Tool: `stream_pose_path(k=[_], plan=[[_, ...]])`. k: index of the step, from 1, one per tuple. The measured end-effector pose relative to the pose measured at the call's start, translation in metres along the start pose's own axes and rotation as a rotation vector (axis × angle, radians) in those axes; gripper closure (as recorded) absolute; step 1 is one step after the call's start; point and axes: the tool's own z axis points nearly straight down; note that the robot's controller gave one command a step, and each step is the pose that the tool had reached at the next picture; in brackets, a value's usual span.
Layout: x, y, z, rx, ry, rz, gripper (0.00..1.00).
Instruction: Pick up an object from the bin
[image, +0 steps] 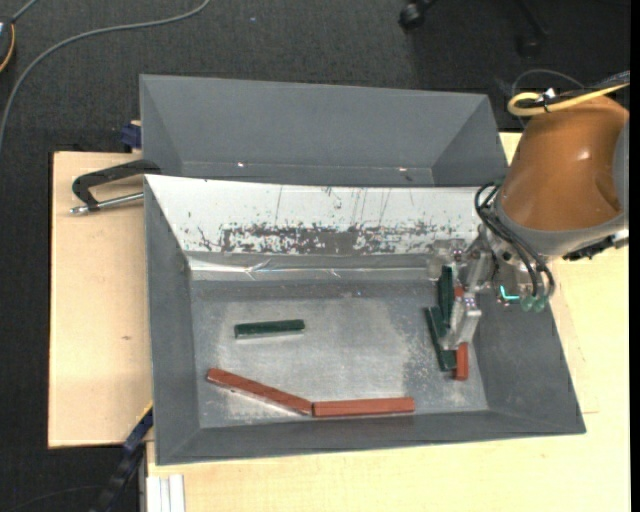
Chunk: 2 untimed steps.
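My gripper hangs low over the right end of the bin floor, close to the right wall. A dark green bar stands tilted right against its left side, running from the back wall down toward the floor. A long red bar runs behind the gripper, showing above and below its tip. Whether either piece is gripped is hidden from me.
Another dark green bar lies flat at the left middle of the floor. Two long red bars lie along the front wall, one slanted and one level, meeting end to end. The arm's orange cover looms over the right rim.
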Motion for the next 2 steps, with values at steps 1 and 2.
stream_pose_path(k=[1, 2], plan=[[0.005, 0.047, 0.087, -0.002, 0.0, -0.027, 0.0], [-0.025, 0.119, 0.085, -0.002, -0.016, -0.169, 0.0]])
